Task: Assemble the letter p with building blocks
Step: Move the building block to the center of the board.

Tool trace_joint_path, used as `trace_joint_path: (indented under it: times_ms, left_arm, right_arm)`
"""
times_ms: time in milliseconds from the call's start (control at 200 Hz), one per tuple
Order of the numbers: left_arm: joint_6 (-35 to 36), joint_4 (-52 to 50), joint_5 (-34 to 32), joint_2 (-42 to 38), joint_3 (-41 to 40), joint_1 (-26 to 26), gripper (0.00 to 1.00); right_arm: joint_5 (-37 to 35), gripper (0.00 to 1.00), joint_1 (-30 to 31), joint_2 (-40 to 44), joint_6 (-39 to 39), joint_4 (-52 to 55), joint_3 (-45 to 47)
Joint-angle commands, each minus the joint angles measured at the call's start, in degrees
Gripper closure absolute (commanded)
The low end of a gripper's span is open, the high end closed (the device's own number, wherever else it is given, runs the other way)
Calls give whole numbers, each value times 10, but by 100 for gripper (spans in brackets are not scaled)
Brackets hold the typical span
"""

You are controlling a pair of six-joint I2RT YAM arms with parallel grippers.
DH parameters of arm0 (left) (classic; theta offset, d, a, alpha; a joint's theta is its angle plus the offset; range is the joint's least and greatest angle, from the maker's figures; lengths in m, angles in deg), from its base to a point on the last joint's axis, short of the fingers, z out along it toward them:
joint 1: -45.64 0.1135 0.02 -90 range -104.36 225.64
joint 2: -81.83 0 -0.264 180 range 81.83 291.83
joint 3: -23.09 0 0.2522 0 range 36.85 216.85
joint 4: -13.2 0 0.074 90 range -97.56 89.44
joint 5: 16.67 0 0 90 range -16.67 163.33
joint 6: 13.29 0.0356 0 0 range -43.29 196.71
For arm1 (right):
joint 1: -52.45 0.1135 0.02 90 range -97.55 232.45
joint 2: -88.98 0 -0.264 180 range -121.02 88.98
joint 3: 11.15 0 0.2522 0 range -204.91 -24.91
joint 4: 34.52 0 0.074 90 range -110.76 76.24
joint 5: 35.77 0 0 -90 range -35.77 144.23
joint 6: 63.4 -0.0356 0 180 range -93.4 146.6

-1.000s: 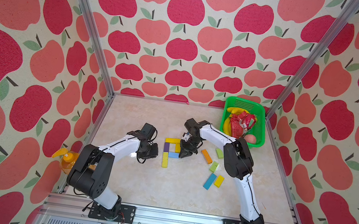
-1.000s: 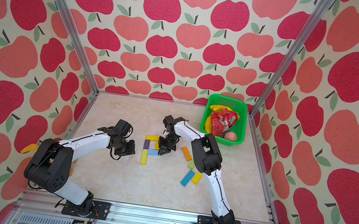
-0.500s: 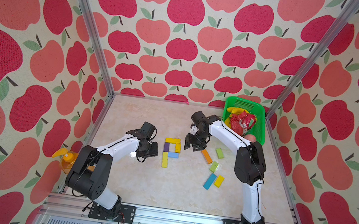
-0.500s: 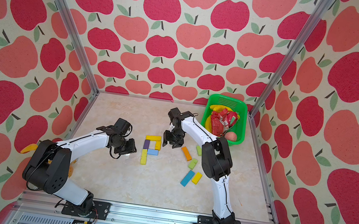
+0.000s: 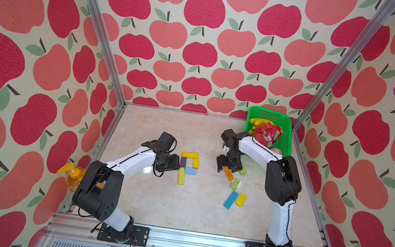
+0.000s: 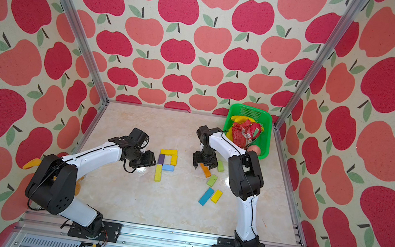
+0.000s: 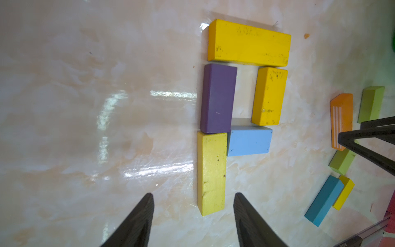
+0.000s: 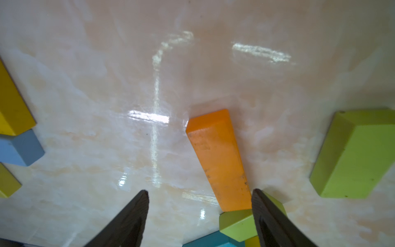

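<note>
**Change noted.** The right arm has left the letter and moved toward the table's [image 5: 179, 210] right edge. The right gripper [image 8: 199, 191] now hangs over a loose orange block [image 8: 218, 158]. Its jaws have spread from nearly closed to well apart and hold nothing. The left gripper [image 7: 193, 194] remains just off the letter's left side. Its jaws have likewise parted and are empty, with the stem's end lying below them.

**Bearing on task.** The letter P [image 6: 159, 166] lies near the middle of the table, released by both arms. In my judgement the figure is complete, or needs only a final squaring.

**Materials and shapes.**
- Table: glossy, pale marbled surface showing bright reflections.
- Basket [image 5: 288, 121]: green plastic mesh, at the far right corner, holding unrelated items.
- Letter: five flat painted blocks, apparently wood, with scuffed faces.
  - A long yellow block [image 7: 249, 42] forms the top.
  - A purple block [image 7: 218, 98] and a paler yellow block [image 7: 211, 173] form the stem.
  - A short yellow block [image 7: 269, 96] and a light blue block [image 7: 249, 143] close the loop. The light blue block sits slightly skewed.
- Spare blocks: two light green blocks [image 8: 352, 154], a blue block [image 5: 230, 199] and a small yellow block [image 5: 241, 199] lie scattered toward the right edge.
</note>
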Motion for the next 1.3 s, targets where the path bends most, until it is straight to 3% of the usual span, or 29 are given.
trace_joint_path:
  times_ms: [0,160,485,615,1296]
  left_arm:
    - [5,-20,-9,-8,16,-5,37]
    - [1,-18,-10,9,14,-9,41]
    - [-6,9,-14,66,5,-9,67]
    - [-7,16,-15,97,8,-9,73]
    - [-13,31,-7,130,20,-17,73]
  right_arm:
    - [-42,21,0,-20,17,4,5]
    - [-30,22,-3,-28,20,-7,17]
    - [-8,23,-3,-30,13,-16,24]
    - [0,23,-5,-28,11,-22,35]
    - [25,23,-17,-24,7,-34,53]
